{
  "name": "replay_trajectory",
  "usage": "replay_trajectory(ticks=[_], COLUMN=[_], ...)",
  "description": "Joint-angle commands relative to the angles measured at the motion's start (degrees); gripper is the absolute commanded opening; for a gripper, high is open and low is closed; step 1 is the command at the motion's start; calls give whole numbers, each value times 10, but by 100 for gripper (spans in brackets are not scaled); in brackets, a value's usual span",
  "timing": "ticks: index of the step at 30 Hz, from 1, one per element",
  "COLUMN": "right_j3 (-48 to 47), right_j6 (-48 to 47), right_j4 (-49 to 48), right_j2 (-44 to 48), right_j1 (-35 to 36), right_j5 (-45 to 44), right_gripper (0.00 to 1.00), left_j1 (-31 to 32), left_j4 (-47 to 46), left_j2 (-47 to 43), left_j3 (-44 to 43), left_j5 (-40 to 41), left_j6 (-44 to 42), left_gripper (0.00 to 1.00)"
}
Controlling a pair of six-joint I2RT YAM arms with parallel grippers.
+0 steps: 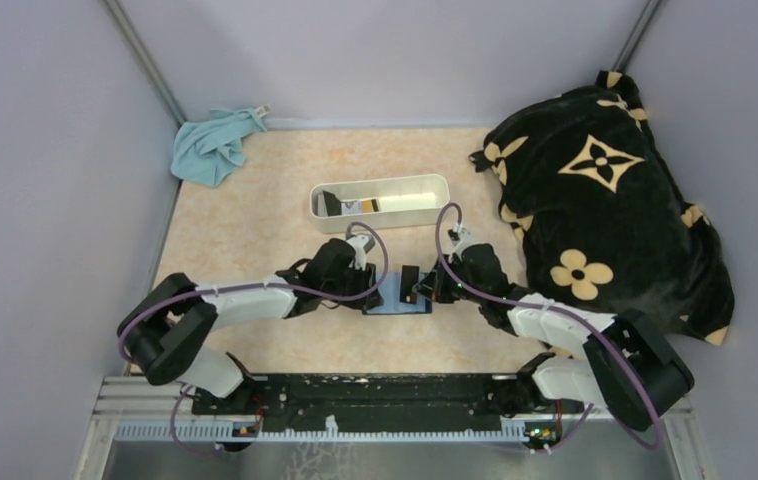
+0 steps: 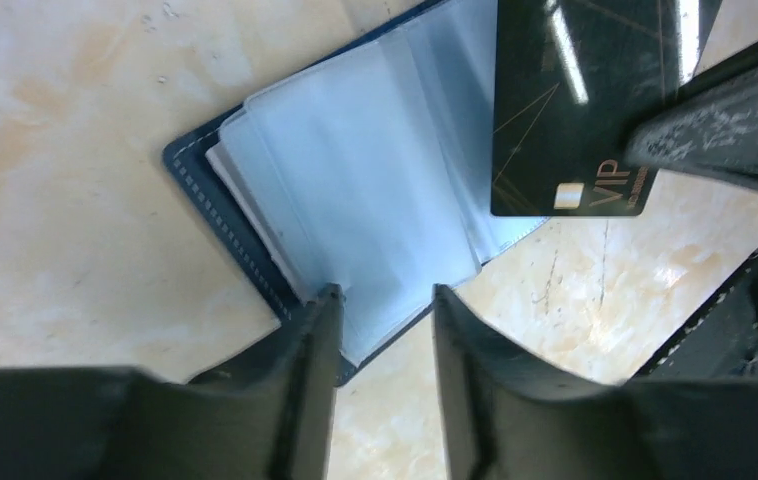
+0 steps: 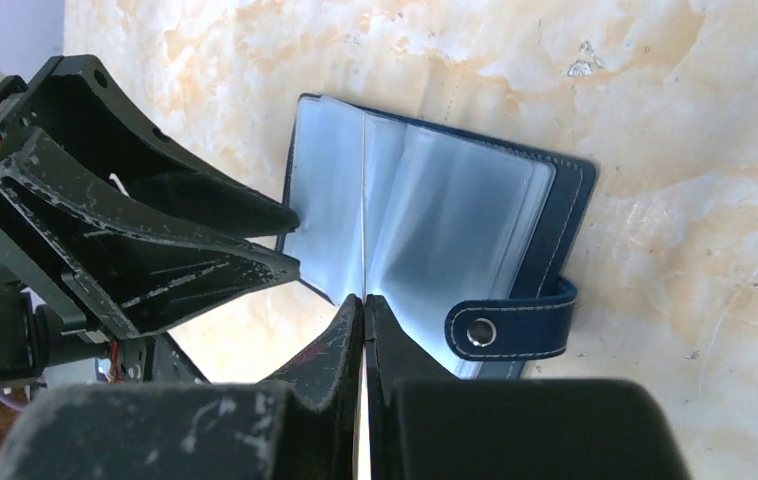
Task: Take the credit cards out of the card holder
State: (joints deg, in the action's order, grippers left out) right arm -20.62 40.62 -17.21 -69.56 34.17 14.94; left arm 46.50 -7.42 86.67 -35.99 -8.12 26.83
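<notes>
A: Where is your card holder [image 1: 395,307]?

B: Open flat on the table [image 1: 255,220], near its 6 o'clock edge. Your left gripper [image 1: 373,297] is at its 9 o'clock, your right gripper [image 1: 420,293] at 3.

A: What does the top view hide?

B: The left wrist view shows a black credit card [image 2: 575,100] with gold "VIP", pinched in your right gripper. Your left gripper is spread, maybe touching the holder's edge. The right wrist view shows clear pockets and a snap tab [image 3: 510,325].
</notes>
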Motion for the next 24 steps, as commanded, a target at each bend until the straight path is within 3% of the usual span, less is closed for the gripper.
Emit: replay_trajectory(ticks=[1,5,11,17,21,24], right_j3=[-6,-12,12,56,72,73], right_j6=[-30,-29,-6,46,83,87], right_j4=[5,2,-103,-250,-349,-368], right_j2=[43,66,85,84,75,73], right_j1=[-8,-9,-16,-18,-18,-18], right_j5=[18,44,137,217,265,285], right_gripper=[0,0,0,0,0,0], left_j1=[-1,-2,-8,-18,-19,-22], left_j4=[32,26,-11,-118,-153,-175], left_j2=[-64,-124,-193,-242,-242,-250], left_j3=[5,0,17,75,93,104], left_j5=[9,-1,-51,-172,-204,-209], left_j6=[-10,-10,-14,-1,8,16], left_gripper=[52,64,53,53,54,54])
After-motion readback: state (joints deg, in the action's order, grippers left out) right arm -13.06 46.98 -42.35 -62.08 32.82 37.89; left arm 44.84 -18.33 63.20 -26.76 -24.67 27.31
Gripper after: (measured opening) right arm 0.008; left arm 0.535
